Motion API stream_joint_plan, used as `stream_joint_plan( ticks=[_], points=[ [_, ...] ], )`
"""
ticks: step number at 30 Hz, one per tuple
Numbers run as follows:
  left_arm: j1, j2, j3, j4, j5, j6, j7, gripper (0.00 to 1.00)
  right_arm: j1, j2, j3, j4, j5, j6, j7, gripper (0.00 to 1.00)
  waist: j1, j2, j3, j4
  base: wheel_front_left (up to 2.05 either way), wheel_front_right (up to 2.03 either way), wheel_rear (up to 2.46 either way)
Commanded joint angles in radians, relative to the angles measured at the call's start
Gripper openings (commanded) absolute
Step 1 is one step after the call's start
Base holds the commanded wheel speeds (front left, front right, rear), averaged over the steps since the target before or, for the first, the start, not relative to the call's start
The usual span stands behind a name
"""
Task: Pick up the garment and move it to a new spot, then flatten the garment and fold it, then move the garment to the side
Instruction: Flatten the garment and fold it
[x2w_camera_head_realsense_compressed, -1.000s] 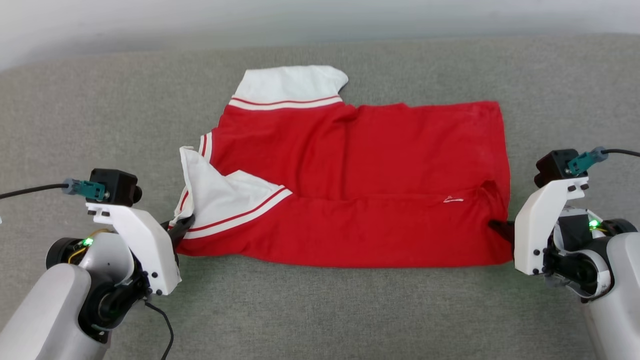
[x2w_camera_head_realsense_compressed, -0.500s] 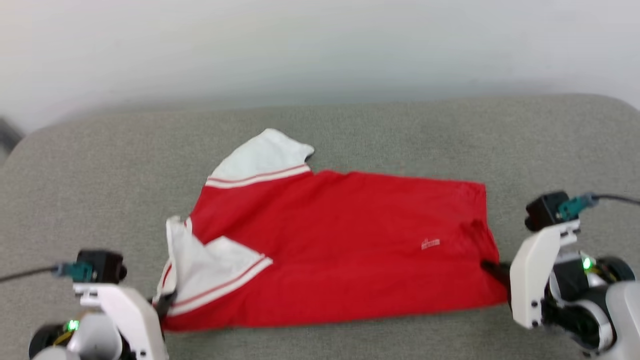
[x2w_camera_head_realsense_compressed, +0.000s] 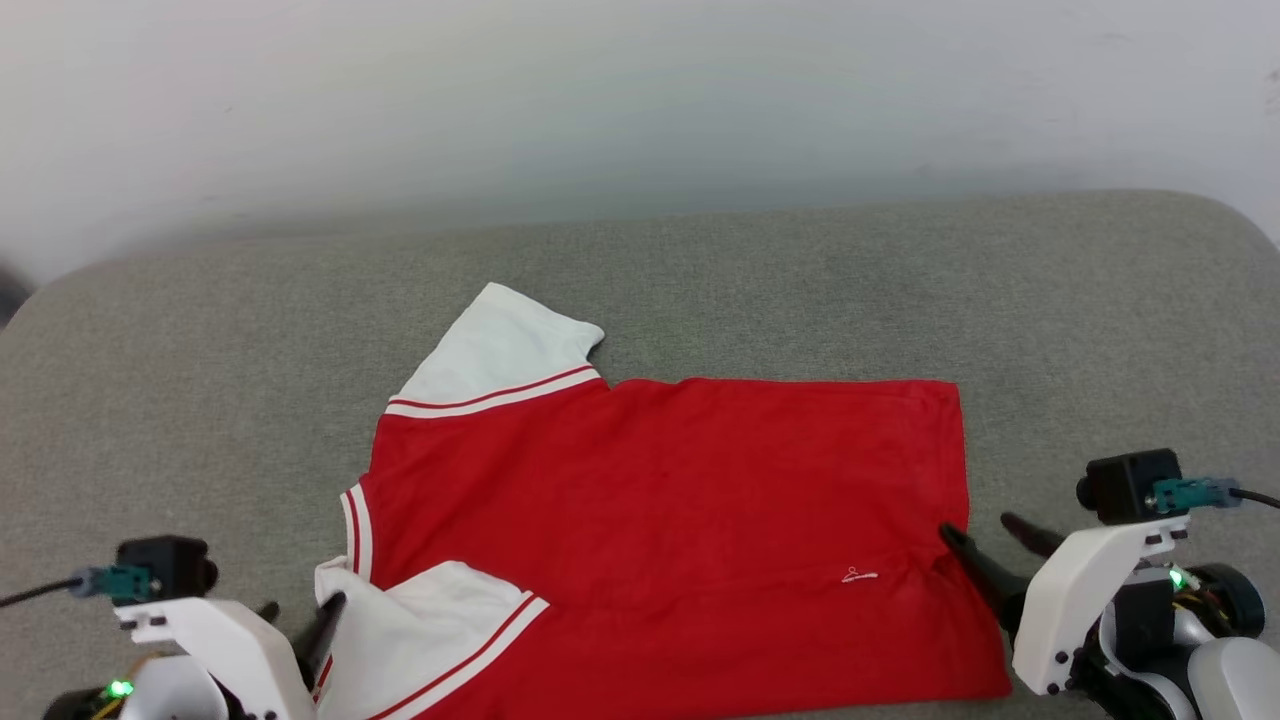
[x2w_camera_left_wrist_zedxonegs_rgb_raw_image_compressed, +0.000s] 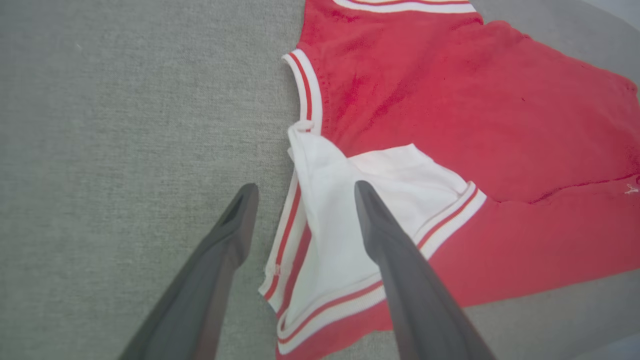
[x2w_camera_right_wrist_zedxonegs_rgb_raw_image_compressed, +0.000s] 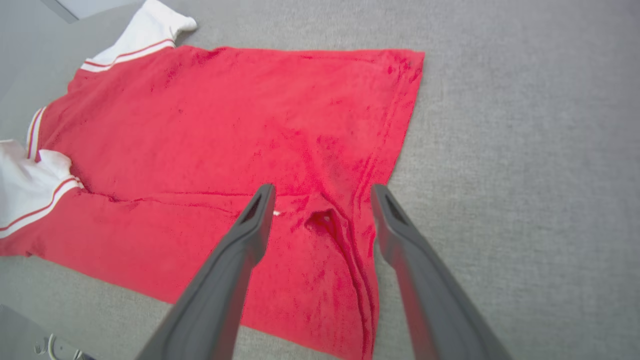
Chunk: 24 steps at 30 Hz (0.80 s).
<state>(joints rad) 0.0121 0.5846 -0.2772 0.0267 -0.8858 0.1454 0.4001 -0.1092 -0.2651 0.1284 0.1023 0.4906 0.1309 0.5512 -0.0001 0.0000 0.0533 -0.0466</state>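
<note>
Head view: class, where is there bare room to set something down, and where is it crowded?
Free: the grey cushion between the garment and the wall; also left of its white sleeve and right of its hem. Crowded: the near corners, where the left gripper and right gripper stand open.

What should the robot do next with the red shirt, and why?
Probably close the left gripper on the near white sleeve and pull it out flat. It and the right gripper stand open, the garment lies loose on the grey surface, and that sleeve is folded back over the red body.
</note>
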Motion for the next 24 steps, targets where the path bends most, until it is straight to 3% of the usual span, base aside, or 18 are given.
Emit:
stream_joint_plan(
  ticks=[1,9,15,20,24],
  points=[
    [-0.019,0.012,0.010,0.000,0.014,0.006,-0.010,1.00,-0.011,0.005,0.000,-0.011,-0.009,0.000,-0.028,1.00,0.0001,0.0000,-0.002,-0.006,0.00,0.00,0.00],
    [-0.197,0.019,0.054,-0.010,0.117,0.052,-0.128,1.00,-0.041,0.047,-0.049,-0.123,-0.117,0.000,-0.317,1.00,0.0001,0.0000,0.033,-0.048,0.00,0.00,0.00],
    [-0.389,0.027,0.066,0.047,0.166,0.038,-0.175,1.00,-0.087,0.095,-0.069,-0.190,-0.151,0.000,-0.420,1.00,0.0001,0.0000,0.149,-0.112,0.00,0.00,0.00],
    [-0.531,0.067,0.071,0.092,0.176,0.018,-0.130,1.00,-0.148,0.126,-0.060,-0.215,-0.154,0.000,-0.456,1.00,0.0001,0.0000,0.269,-0.184,0.00,0.00,0.00],
    [-0.644,0.106,0.059,0.144,0.147,-0.032,-0.032,1.00,-0.188,0.141,-0.061,-0.219,-0.151,0.000,-0.474,1.00,0.0001,0.0000,0.350,-0.235,0.00,0.00,0.00]
  ],
)
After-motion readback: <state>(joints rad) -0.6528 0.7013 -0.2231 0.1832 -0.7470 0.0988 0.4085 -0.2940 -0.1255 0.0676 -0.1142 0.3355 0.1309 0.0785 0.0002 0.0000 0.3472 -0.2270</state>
